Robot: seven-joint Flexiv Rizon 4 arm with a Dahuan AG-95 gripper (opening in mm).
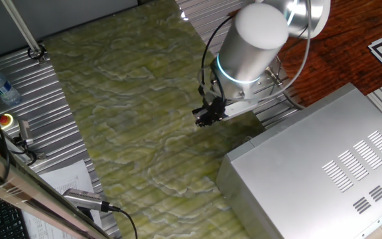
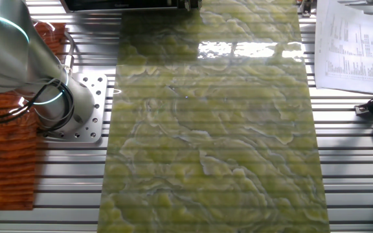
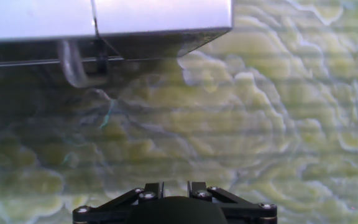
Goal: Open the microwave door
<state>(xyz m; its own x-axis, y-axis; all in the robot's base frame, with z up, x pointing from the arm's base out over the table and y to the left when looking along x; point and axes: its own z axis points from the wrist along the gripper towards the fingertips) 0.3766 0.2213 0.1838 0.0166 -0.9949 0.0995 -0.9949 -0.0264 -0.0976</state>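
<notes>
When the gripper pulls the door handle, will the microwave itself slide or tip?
Tipping seems unlikely: the microwave is a wide, low metal box. Sliding is possible, since it sits on a glossy mat. The curved handle looks like rigid metal, so it probably won't flex.

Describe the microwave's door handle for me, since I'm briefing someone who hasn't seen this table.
Find the microwave, the big silver box with vent slots on top. In the hand view its front runs along the top; the door handle is the curved metal bar there, left of the seam, the only part sticking out.
</notes>
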